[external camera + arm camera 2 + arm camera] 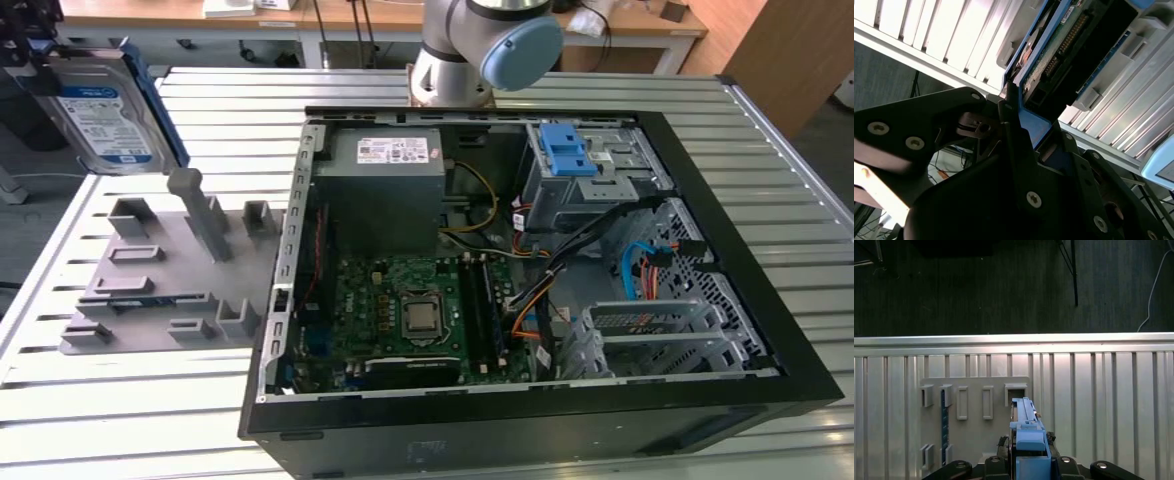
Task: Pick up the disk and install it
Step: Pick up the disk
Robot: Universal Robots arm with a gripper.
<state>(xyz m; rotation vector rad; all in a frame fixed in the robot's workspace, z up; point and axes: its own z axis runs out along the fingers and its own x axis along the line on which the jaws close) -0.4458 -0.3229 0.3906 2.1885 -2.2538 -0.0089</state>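
A: You see the arm (447, 62), top centre of the exterior view: silver-grey tube, round pale-blue joint cap (521, 52).
B: And you see its gripper (1024, 120) in the second wrist view: matte black plates, silver screws (1034, 199).

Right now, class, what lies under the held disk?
Under the disk, the grey slotted holder on the slatted table; the disk hides the holder's part directly below it.
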